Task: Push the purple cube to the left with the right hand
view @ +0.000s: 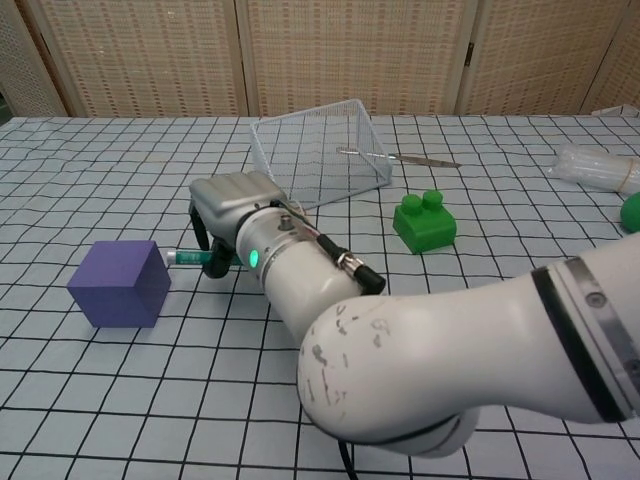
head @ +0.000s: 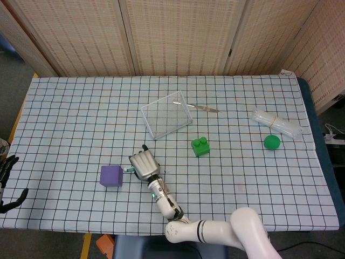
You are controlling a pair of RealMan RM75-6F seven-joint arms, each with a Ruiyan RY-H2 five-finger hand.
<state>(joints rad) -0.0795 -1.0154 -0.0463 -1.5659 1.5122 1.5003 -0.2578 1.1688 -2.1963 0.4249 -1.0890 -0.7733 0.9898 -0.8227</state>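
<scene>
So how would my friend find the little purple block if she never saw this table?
Start at the see-through wire basket in the middle of the checkered table. Look toward the near edge, just left of the robot's right hand. The purple cube is the only purple thing; other small things are green, silver or clear.

The worktop (head: 70, 118) is covered by a white cloth with a black grid. A purple cube (head: 111, 176) is set on it just left of the right robot hand (head: 142, 165). Beyond the robot hand a clear wire basket (head: 166, 114) is tipped, with a metal blade (head: 204, 109) beside it. To its right a green block (head: 200, 146), a green ball (head: 271, 142) and a clear plastic roll (head: 277, 123) are laid.
</scene>
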